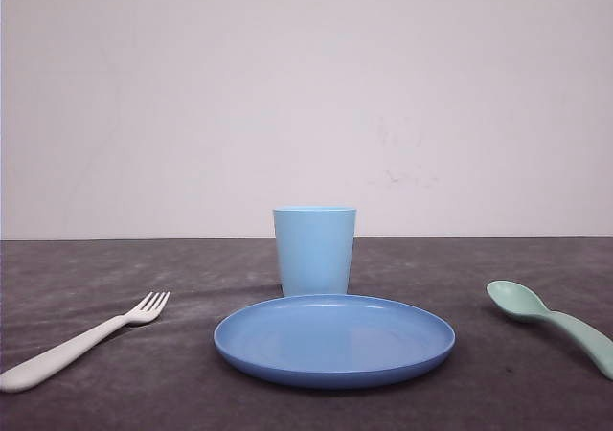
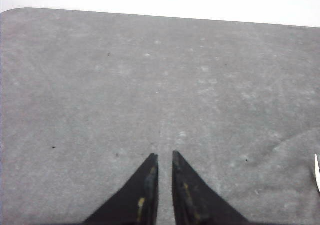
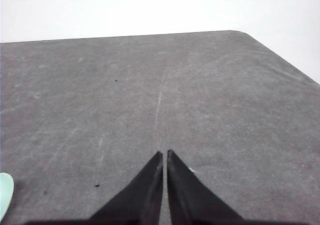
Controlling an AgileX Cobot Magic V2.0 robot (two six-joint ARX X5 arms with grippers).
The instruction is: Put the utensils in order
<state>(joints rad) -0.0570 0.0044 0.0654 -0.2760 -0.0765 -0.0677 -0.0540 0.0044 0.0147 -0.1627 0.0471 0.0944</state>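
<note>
A white plastic fork (image 1: 81, 343) lies on the dark table to the left of the plate, tines pointing toward the cup. On the right of the plate rests a mint-green spoon (image 1: 551, 323), bowl toward the back. My left gripper (image 2: 164, 156) hovers over bare table with its jaws nearly together and nothing between them; a sliver of the fork (image 2: 317, 172) peeks in at the frame's edge. My right gripper (image 3: 164, 153) is shut over bare table too, and the spoon's edge (image 3: 5, 195) shows at the frame's corner.
A round blue plate (image 1: 334, 339) sits in the middle of the grey table (image 1: 144, 393), with a light blue cup (image 1: 314, 250) upright just behind it. A white wall closes the back. The table's far edge and rounded corner (image 3: 240, 33) lie ahead of the right gripper.
</note>
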